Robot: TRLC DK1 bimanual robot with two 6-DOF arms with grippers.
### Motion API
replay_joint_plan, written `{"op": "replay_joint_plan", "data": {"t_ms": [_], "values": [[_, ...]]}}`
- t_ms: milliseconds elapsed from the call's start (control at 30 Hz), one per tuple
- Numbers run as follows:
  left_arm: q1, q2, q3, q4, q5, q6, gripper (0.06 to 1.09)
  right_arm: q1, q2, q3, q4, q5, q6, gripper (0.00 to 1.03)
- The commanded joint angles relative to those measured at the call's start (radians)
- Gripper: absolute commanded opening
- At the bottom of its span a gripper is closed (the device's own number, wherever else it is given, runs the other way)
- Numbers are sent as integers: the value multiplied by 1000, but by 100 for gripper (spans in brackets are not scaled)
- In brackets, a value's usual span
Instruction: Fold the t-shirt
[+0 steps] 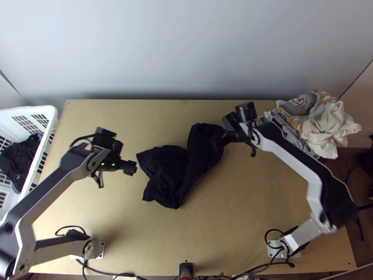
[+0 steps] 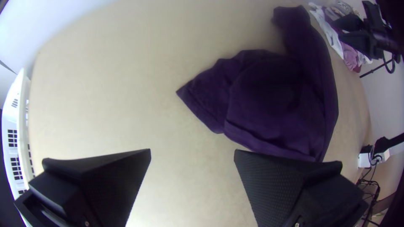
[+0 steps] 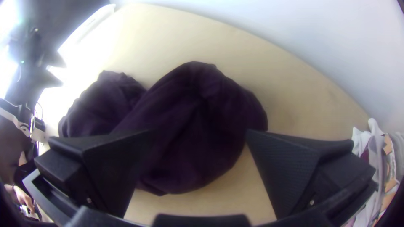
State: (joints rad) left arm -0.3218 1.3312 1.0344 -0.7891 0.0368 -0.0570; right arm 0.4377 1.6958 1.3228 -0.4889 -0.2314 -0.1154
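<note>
Black t-shirt (image 1: 163, 175) bunched between the table's (image 1: 265, 200) side edges, left gripper (image 1: 134, 168) and right gripper (image 1: 222, 140) both gaping, nothing grasped!

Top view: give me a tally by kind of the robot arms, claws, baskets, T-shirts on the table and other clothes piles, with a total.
Arms: 2 (left arm, right arm)
Claws: 2 (left claw, right claw)
White basket: 1
Black T-shirt: 1
Other clothes piles: 2 (dark pile in the basket, mixed pile at far right)
Total: 8
</note>
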Motion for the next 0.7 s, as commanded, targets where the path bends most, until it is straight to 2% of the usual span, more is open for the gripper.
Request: {"op": "replay_joint_plan", "data": {"t_ms": [0,200,500,533,600,633,667], "values": [[-69,155,18,90,84,-66,102,13,-173,-97,-17,4,17,99],[-85,275,101,68,218,-122,102,6,-182,-106,-59,7,19,99],[-152,303,89,80,204,-149,101,12,-189,-86,-60,30,33,99],[-157,303,85,87,206,-156,93,12,-186,-82,-60,32,36,99],[-181,303,69,102,207,-170,68,12,-186,-74,-60,33,39,99],[-195,303,55,114,209,-175,53,12,-186,-71,-60,33,40,99],[-212,301,42,120,212,-173,34,13,-186,-68,-60,33,42,99]]}}
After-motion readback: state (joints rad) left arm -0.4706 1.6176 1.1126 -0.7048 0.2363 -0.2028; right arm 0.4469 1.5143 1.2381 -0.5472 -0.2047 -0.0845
